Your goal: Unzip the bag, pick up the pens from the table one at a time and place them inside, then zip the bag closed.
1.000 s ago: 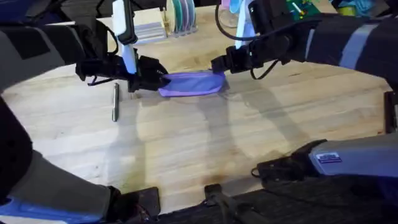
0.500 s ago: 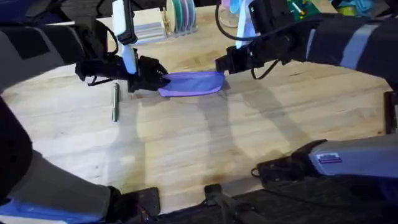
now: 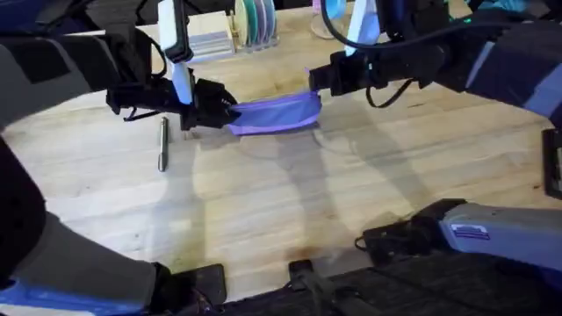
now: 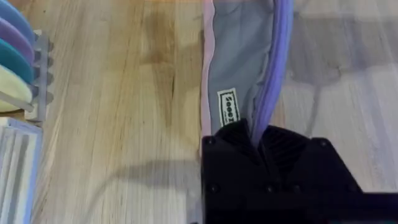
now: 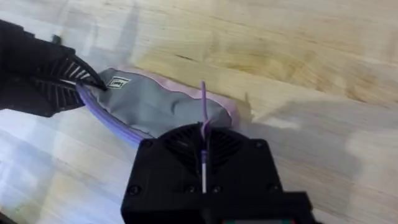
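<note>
Left gripper (image 3: 226, 111) clamped on the bag's (image 3: 277, 113) left end. Right gripper (image 3: 313, 82) pinched on the purple pull tab at its right end, lifting that end off the table (image 3: 290, 211). Bag sits far centre, limp fabric, sags between grips: needs both ends anchored and the zipper kept taut. One pen (image 3: 162, 143) lies left of it, slim, likely rolls; best gripped mid-shaft.

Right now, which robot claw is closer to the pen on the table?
The left gripper, holding the bag's near end. The pen lies just beside it; the right gripper is past the bag.
</note>
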`<state>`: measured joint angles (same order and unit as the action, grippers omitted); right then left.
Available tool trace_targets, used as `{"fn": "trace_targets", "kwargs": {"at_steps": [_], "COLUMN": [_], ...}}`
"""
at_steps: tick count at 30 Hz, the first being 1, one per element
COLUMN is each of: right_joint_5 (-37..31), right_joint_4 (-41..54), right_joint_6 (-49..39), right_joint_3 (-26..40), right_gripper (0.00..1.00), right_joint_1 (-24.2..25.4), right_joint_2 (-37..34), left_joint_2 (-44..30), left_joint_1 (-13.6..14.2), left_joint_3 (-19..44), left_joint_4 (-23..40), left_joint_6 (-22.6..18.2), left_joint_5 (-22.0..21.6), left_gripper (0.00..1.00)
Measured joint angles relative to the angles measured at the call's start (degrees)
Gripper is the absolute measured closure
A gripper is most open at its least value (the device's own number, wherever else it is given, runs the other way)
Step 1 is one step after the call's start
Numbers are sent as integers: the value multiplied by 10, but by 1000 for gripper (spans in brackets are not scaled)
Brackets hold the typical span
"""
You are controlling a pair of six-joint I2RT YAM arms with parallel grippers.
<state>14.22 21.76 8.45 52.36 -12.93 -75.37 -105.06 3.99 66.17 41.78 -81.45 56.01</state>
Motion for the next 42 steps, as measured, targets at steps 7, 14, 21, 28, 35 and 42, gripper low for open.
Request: {"fn": "trace_targets", "kwargs": {"at_steps": [7, 14, 21, 28, 35, 42], "right_joint_5": [0, 1, 2, -12, -35, -84], "right_joint_4": [2, -1, -1, -10, -89, -169], "right_joint_6": [-2, -2, 19, 40, 63, 97], "right_joint_3": [0, 0, 0, 2, 3, 3], "right_gripper": [970, 970, 971, 970, 970, 970], "right_joint_1": [0, -1, -4, -53, -130, -188], "right_joint_2": [11, 39, 55, 46, -21, -75], "left_joint_2": [0, 0, 0, 0, 0, 0], "left_joint_1": [0, 0, 0, 0, -3, -6], "left_joint_3": [0, 0, 0, 0, 0, 0], "left_joint_4": [0, -1, 0, 0, 0, 0], "left_joint_6": [0, 0, 0, 0, 0, 0], "left_joint_5": [-1, -1, 1, -1, -7, -10], "left_gripper": [958, 958, 958, 958, 958, 958]}}
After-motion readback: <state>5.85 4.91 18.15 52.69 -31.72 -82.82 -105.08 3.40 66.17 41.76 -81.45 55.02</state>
